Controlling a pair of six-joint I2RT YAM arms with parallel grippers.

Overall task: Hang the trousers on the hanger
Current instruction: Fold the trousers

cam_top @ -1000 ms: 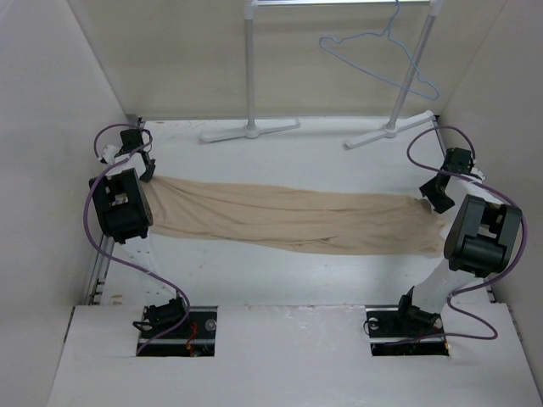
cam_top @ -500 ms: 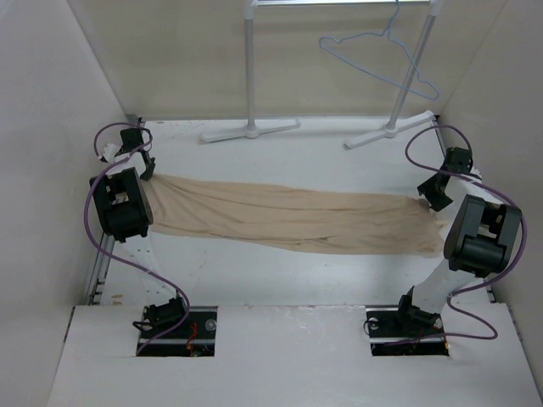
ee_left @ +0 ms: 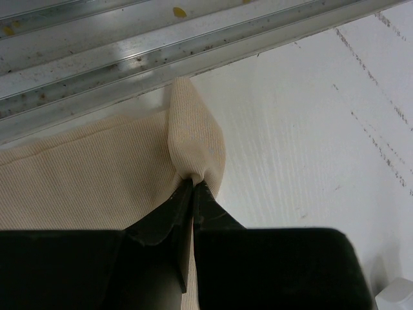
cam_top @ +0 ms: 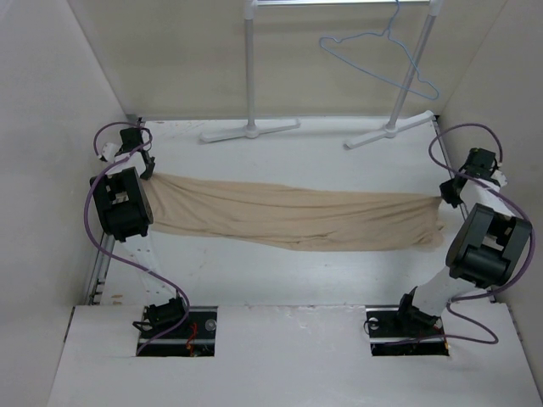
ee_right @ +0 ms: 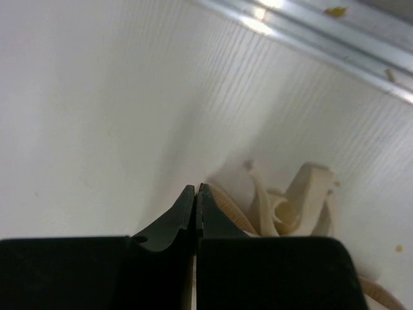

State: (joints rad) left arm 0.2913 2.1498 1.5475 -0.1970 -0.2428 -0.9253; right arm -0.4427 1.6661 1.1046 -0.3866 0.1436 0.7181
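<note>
The white table [cam_top: 280,280] has a faintly ribbed surface with a few small specks on it. The beige trousers [cam_top: 288,219] lie across its middle, drawn out lengthwise from the left edge almost to the right edge. They are broader at the left end and narrower at the right, with long wrinkles running along the fabric. The left end lies just beside a metal rail [ee_left: 161,51] along the table's edge, and one corner there rises in a small peak. The right end bunches into loose pale curls. At the far side stand the rack's left foot [cam_top: 250,130] and right foot [cam_top: 392,129], flat, white and well apart from the trousers.
</note>
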